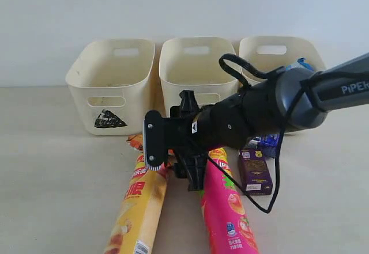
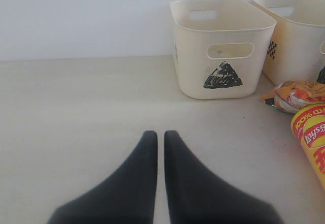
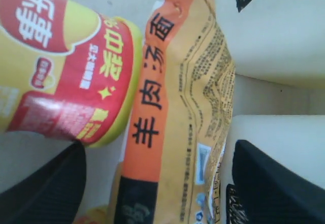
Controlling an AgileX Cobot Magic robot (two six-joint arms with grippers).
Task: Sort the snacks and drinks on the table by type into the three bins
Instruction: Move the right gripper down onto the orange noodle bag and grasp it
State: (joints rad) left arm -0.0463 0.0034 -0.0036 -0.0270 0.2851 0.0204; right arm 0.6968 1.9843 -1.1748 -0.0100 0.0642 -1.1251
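My right gripper (image 3: 157,183) reaches across the middle and stands open astride the orange packet (image 3: 177,107), one finger on each side with gaps. That packet (image 1: 135,141) lies in front of the triangle bin (image 1: 112,75), beside the top of the yellow tube (image 1: 138,202). The pink tube (image 1: 228,208) lies to the right of the yellow tube. Further right are the dark purple carton (image 1: 255,173) and a dark blue packet (image 1: 268,144). A blue packet (image 1: 302,65) sits in the right bin (image 1: 277,49). The middle bin (image 1: 196,64) is partly hidden by the arm. My left gripper (image 2: 158,135) is shut and empty over bare table (image 2: 76,107).
The three bins stand in a row against the back wall. The right arm's black cable (image 1: 271,179) loops down over the carton. In the left wrist view the triangle bin (image 2: 223,46) and the orange packet (image 2: 297,94) lie off to one side.
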